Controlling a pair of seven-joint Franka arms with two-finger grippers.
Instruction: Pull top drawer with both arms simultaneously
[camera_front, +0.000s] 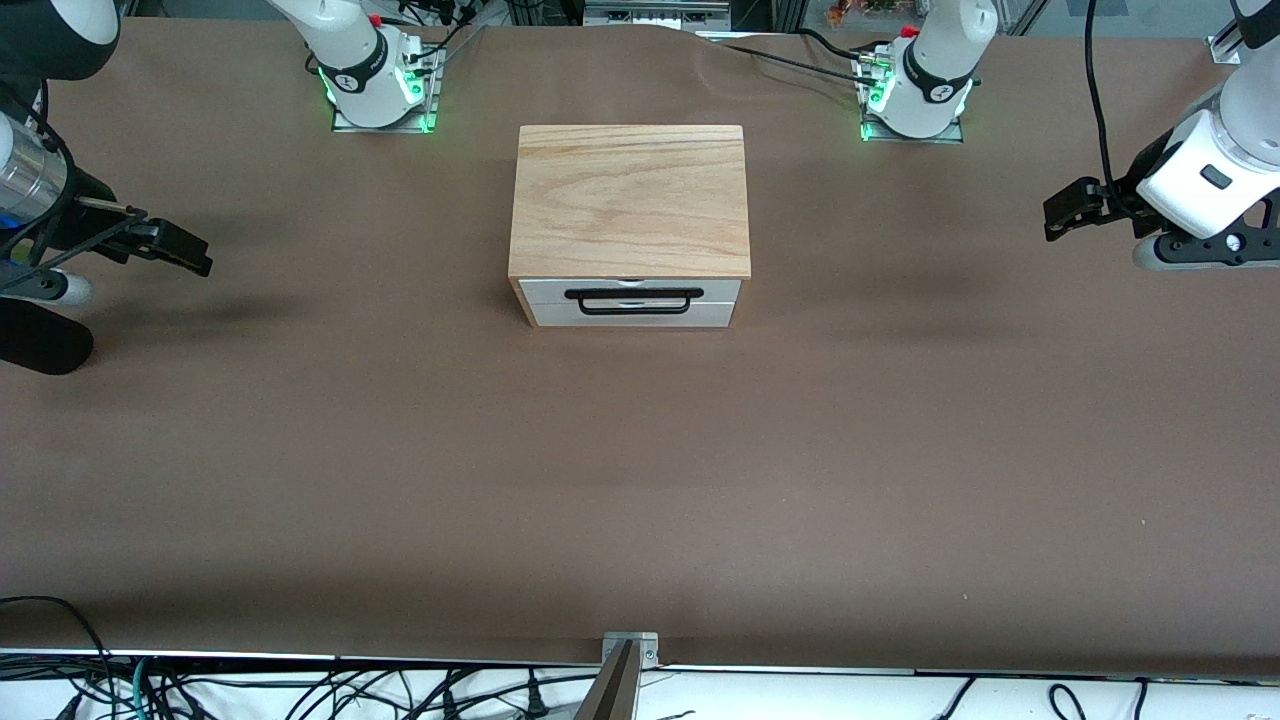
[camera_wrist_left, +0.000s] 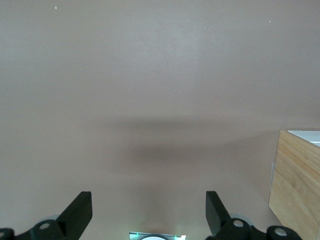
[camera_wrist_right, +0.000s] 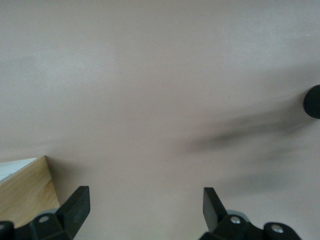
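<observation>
While both grippers hover spread and empty, left gripper (camera_front: 1062, 215) and right gripper (camera_front: 185, 247) flanking the cabinet (camera_front: 630, 200), its closed top drawer (camera_front: 632, 291) should slide lightly; grip the stiff handle (camera_front: 632, 301) ends

Top drawer (camera_front: 630, 292) shut; left hand (camera_front: 1062, 215), right hand (camera_front: 185, 247) over table (camera_front: 640, 480) ends.

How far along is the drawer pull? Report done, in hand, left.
Done: nothing; the top drawer sits shut in the cabinet.
In hand: nothing held; the left pincer hangs open over the table at its arm's end, the right pincer likewise.
Left: reach the handle, grip together, pull.
</observation>
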